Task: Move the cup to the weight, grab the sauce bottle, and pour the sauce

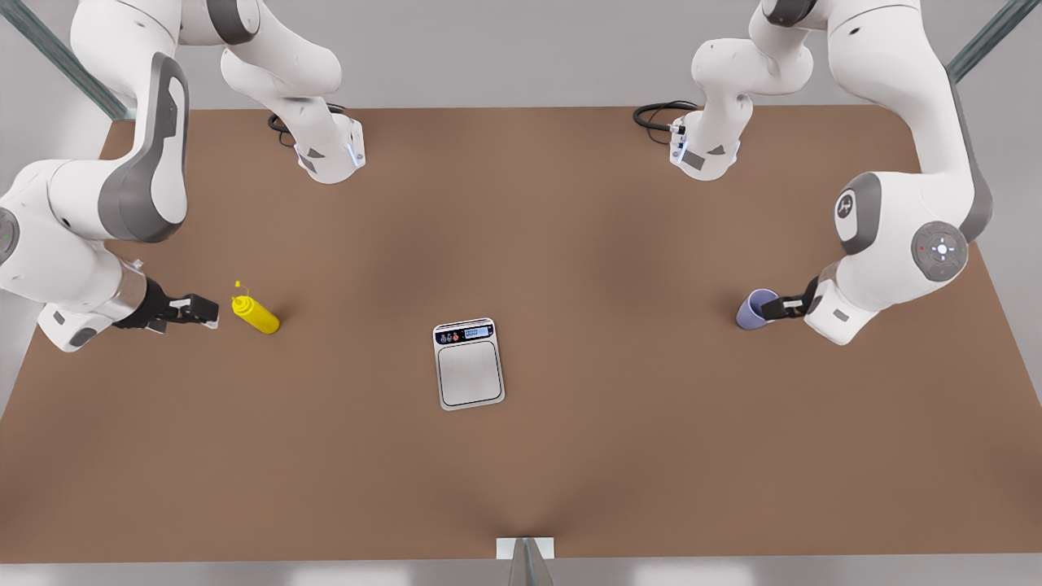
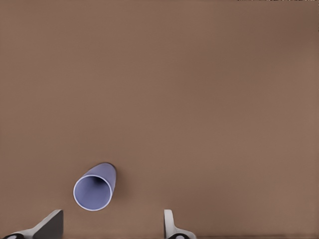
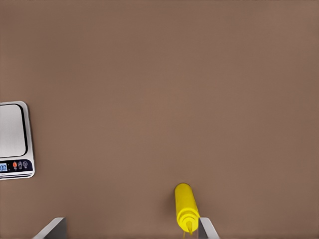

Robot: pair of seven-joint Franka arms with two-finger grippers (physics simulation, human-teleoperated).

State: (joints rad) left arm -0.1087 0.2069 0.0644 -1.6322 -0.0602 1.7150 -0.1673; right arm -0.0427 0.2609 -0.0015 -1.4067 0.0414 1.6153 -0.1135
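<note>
The lavender-blue cup [image 1: 754, 310] stands on the table at the front view's right. My left gripper [image 1: 780, 308] is open right beside it. In the left wrist view the cup [image 2: 94, 190] sits just ahead of the left gripper [image 2: 112, 215], closer to one finger than the other. The yellow sauce bottle [image 1: 256, 314] stands at the front view's left, and my right gripper [image 1: 205, 312] is open a short way from it. In the right wrist view the bottle [image 3: 185, 205] is close to one finger of the right gripper [image 3: 130, 220]. The weight [image 1: 468, 364] [image 3: 14, 139] lies flat mid-table.
The brown table [image 1: 570, 212] is bare between the weight and both objects. Both arm bases [image 1: 330, 150] [image 1: 704, 150] stand at the table's far edge, each with a black cable beside it. A small bracket [image 1: 525, 549] sits at the near edge.
</note>
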